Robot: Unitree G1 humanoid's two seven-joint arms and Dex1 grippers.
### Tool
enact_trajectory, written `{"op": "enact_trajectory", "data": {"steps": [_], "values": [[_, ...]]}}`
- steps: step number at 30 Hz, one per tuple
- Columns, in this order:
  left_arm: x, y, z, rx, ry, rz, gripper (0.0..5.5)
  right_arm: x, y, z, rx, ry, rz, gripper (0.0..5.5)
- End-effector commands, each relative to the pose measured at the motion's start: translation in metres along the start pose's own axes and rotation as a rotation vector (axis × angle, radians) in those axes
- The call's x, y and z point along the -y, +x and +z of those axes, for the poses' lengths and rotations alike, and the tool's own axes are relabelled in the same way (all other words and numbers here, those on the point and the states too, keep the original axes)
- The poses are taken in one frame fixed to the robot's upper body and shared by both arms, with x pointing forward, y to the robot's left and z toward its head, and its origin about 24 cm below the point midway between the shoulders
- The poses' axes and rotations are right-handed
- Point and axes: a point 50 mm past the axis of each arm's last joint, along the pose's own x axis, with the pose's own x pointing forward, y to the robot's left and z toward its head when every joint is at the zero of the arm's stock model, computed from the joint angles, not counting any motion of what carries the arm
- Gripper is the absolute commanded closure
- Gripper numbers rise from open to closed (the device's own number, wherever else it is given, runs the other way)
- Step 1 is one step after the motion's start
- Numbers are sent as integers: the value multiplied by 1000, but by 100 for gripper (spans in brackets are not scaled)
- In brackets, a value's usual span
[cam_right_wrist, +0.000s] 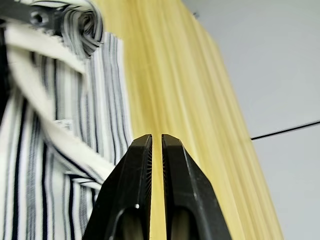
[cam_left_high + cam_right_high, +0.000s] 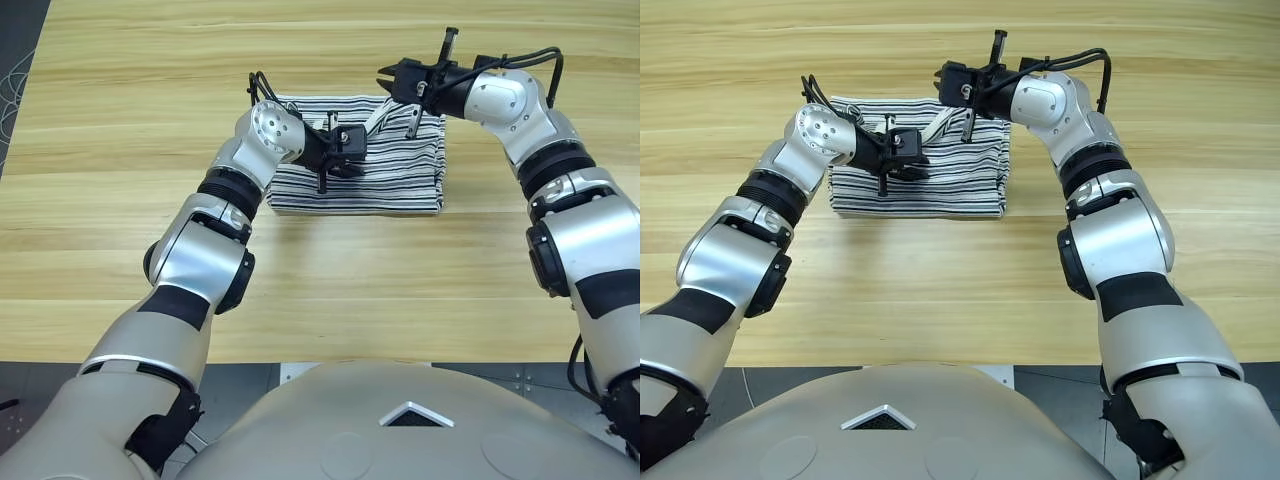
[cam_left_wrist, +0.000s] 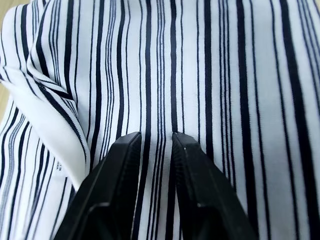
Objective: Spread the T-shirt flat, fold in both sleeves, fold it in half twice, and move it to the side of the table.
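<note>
The striped T-shirt lies folded into a compact rectangle near the middle of the wooden table, its white neckband showing at the far edge. My left gripper rests on top of the fold's left half. In the left wrist view its fingertips stand a narrow gap apart, with flat, unwrinkled fabric beneath them. My right gripper hovers just past the shirt's far edge. In the right wrist view it is shut with nothing in it, the shirt to one side.
Bare wood stretches to the left, to the right and in front of the shirt. The table's near edge runs close to me, and dark floor shows past the table's left end.
</note>
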Motion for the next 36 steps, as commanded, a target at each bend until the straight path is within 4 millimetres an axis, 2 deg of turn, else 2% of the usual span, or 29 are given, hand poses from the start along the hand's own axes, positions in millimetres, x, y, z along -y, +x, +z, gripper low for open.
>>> {"op": "enact_trajectory", "data": {"steps": [1,5,8,12,16,24,27,30,36], "values": [[33,-10,-41,-125,72,-185,432,-16,-4,-7,-5,-14,121,516],[41,-23,-43,-100,167,-244,432,-21,-8,-11,-4,-8,156,516],[41,-26,-39,-81,184,-230,432,-35,-9,-9,59,18,237,516],[43,-27,-35,-62,202,-232,432,-49,-2,7,214,77,327,516],[46,-31,-33,-51,214,-245,432,-52,2,20,296,100,381,516],[60,-40,-25,-8,274,-275,432,-54,20,27,230,81,370,516],[59,-43,-17,-2,299,-268,432,-62,25,24,193,86,381,516],[55,-43,-15,-12,296,-257,432,-71,25,27,236,111,432,516],[54,-41,-13,-5,292,-251,432,-71,30,22,139,99,428,516]]}}
